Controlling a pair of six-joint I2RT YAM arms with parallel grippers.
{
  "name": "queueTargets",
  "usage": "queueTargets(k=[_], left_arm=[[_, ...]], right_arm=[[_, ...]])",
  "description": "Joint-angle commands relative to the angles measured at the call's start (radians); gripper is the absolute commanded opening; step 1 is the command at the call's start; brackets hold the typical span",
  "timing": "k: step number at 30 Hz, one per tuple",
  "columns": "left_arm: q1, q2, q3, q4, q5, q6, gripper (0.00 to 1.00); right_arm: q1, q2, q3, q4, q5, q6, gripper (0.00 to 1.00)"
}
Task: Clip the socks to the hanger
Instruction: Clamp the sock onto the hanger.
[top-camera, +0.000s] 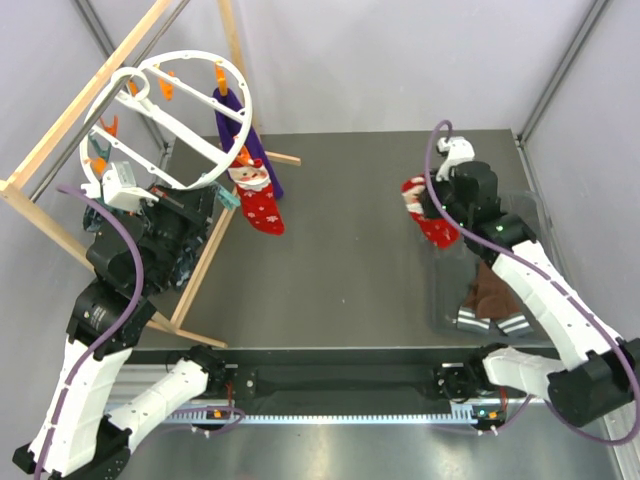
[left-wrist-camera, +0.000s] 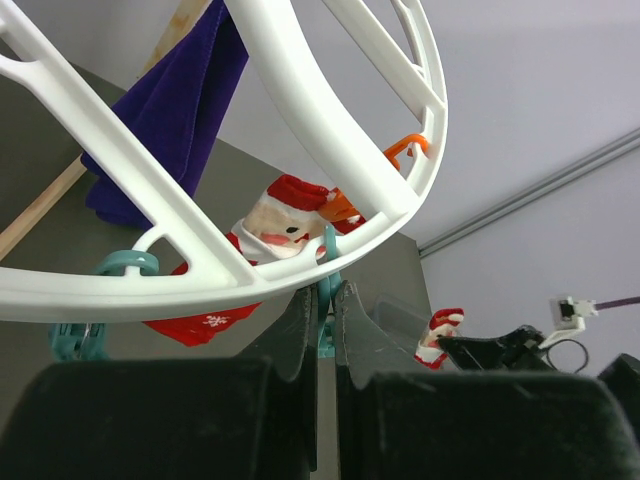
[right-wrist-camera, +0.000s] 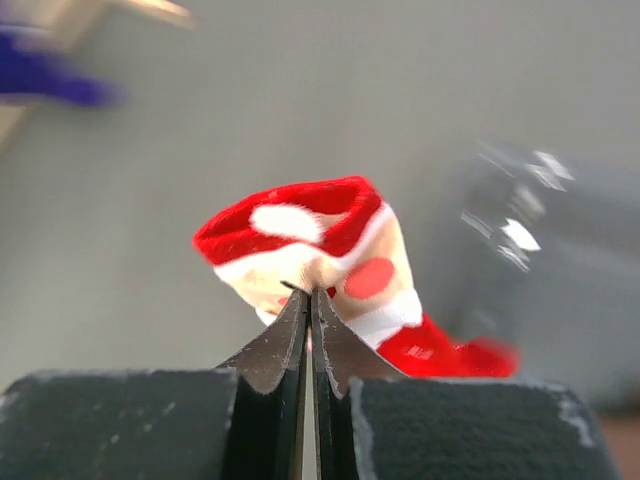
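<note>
**Second sock in the air, far from the hanger**

In the top view the hanger (top-camera: 165, 120) sits at about 10 o'clock. It is tilted and leans by the wooden frame (top-camera: 60, 140). One sock (top-camera: 260, 208) already hangs from its rim at the 5 o'clock side, beside a purple sock (top-camera: 240, 110). The left tool (left-wrist-camera: 322, 300) is pinched narrow just under the rim, on what looks like a teal clip (left-wrist-camera: 327, 250).

The right tool (right-wrist-camera: 309, 295) is at about 2 o'clock, well apart from the hanger. It is closed tight on the cuff of the other sock (right-wrist-camera: 300, 245), and the rest of this sock dangles free above the surface (top-camera: 350, 270).

What could go wrong, in my judgement:
- The right tool bites only a small fold of the cuff, so a fast move toward 9 o'clock may pull the sock out.
- The loose foot part can swing and brush the hung sock, or miss the clip mouth.
- If the left tool holds only by the clip, the hanger may turn or tip when the sock is pushed in.
</note>
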Motion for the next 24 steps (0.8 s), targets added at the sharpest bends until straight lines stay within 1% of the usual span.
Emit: queueTargets(k=[1, 2, 4, 5, 10, 18, 20, 24], left_arm=[[-0.003, 0.003, 0.017, -0.023, 0.064, 0.007, 0.0], [-0.003, 0.002, 0.017, -0.021, 0.064, 0.006, 0.0], [-0.003, 0.002, 0.018, -0.024, 0.064, 0.004, 0.0], [-0.003, 0.002, 0.018, -0.024, 0.064, 0.0, 0.0], [-0.003, 0.002, 0.02, -0.026, 0.072, -0.01, 0.0], [-0.003, 0.008, 0.026, -0.024, 0.088, -0.023, 0.0], [-0.003, 0.008, 0.029, -0.026, 0.091, -0.023, 0.0], [-0.003, 0.014, 0.035, -0.031, 0.101, -0.019, 0.0]], right_arm=[[0.106, -0.057, 0.104, 0.074, -0.163, -0.05, 0.0], [0.154, -0.059, 0.117, 0.077, -0.183, -0.05, 0.0], [0.211, -0.054, 0.15, 0.084, -0.224, -0.045, 0.0], [0.268, -0.047, 0.163, 0.086, -0.24, -0.045, 0.0], [0.441, 0.042, 0.281, 0.078, -0.278, -0.044, 0.0], [0.584, 0.203, 0.405, 0.153, -0.342, -0.015, 0.0], [0.613, 0.237, 0.439, 0.149, -0.356, -0.01, 0.0], [0.646, 0.34, 0.56, 0.095, -0.37, 0.001, 0.0]])
